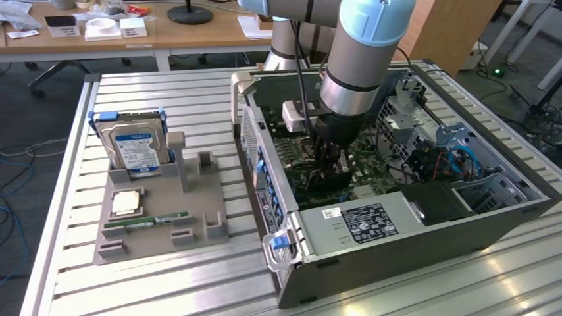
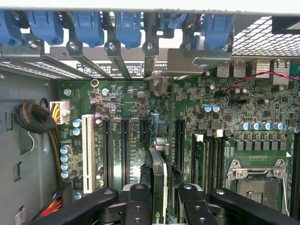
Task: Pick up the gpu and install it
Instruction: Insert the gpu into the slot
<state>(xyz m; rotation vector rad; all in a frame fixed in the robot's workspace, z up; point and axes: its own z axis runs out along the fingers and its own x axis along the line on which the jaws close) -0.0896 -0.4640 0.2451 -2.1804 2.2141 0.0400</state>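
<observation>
The gpu stands edge-on between my fingers, a thin card with a green board edge, held upright over the black expansion slots of the motherboard. My gripper is shut on it, one finger on each side. In the exterior view the arm reaches straight down into the open computer case, and the gripper hangs low over the board, near the case wall on the exterior view's left. Most of the card is hidden there behind the fingers.
A grey fixture on the exterior view's left holds a blue-labelled hard drive, a CPU chip and a green RAM stick. Blue bracket latches, a CPU socket and a cable bundle surround the slots.
</observation>
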